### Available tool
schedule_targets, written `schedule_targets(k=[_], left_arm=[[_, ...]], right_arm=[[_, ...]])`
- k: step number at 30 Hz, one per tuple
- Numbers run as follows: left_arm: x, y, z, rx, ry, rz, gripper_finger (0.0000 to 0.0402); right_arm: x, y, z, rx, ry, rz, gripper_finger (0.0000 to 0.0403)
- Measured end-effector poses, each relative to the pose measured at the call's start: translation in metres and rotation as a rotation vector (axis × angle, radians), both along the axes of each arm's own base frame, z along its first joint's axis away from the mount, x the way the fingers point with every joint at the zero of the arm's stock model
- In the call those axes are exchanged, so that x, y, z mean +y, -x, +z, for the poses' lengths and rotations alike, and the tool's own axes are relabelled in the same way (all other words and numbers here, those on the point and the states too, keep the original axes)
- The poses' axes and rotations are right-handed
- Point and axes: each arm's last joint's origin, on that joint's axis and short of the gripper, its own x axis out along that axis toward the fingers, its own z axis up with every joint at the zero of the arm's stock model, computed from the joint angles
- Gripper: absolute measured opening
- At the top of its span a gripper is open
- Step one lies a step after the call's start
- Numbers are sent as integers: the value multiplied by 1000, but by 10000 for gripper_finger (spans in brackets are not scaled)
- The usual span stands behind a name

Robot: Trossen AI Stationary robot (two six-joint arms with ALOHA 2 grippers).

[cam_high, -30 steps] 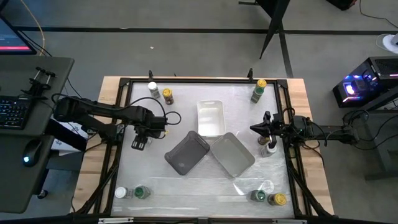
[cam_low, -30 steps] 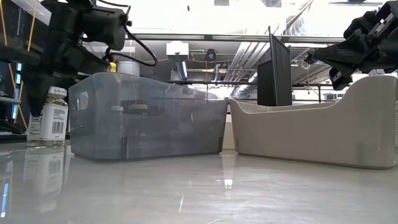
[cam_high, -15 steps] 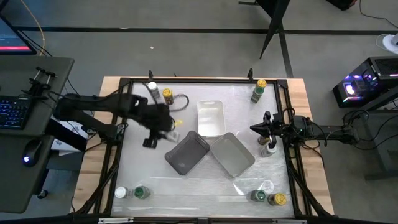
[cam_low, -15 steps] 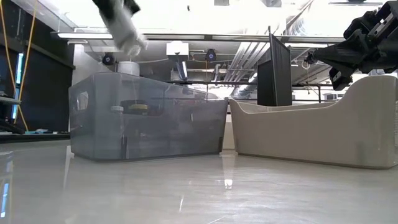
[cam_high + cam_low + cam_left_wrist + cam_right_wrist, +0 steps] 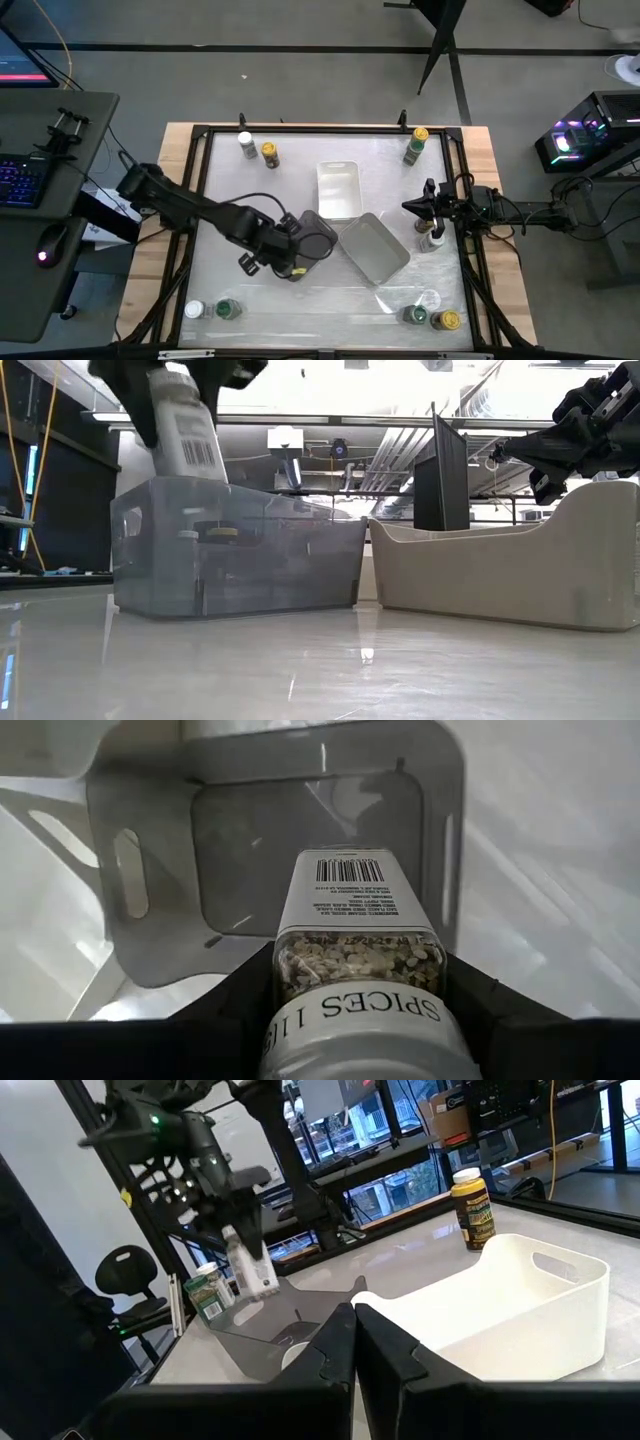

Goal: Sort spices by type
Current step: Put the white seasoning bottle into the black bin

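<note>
My left gripper hangs over the dark grey tray, shut on a spice jar with a white barcode label. The low view shows this jar tilted above the tray's wall. My right gripper waits, shut, at the table's right side, next to a white-lidded jar standing on the table. Other jars stand on their bases in the corners: two at the far left, two at the far right, two at the near left and two at the near right. My left gripper pinches the jar between its two fingers, one on each side of the clear part of the body where the spice shows. The jar lies along the fingers and points away from the wrist. It is lifted clear, tilted, above the dark grey tray's floor.
A white tray and a light grey tray sit beside the dark grey one at the table's middle. A black frame runs round the table. Open tabletop lies to the left and along the near side.
My left gripper has lifted the jar off the table's left part and carried it up, right and toward the near edge, until it is over the dark grey tray. The jar stood upright then and is tilted now. The right arm has kept still.
</note>
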Motion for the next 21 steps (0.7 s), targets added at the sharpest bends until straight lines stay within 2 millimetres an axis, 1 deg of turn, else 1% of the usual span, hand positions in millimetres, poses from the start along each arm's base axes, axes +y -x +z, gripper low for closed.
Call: schedule_targets(k=[4, 10, 16, 18, 21], left_arm=[[2, -5, -14, 83, -35, -47, 164], [2, -16, -35, 144, -64, -95, 167], [1, -20, -55, 235, -98, -95, 233], [1, -19, -58, 260, -105, -95, 242], [1, -19, -58, 264, -107, -90, 246]], right_arm=[[0, 0, 0, 0, 0, 0, 1], [0, 0, 0, 0, 0, 0, 1], [0, 0, 0, 0, 0, 0, 1], [0, 0, 0, 0, 0, 0, 1], [0, 0, 0, 0, 0, 0, 1]])
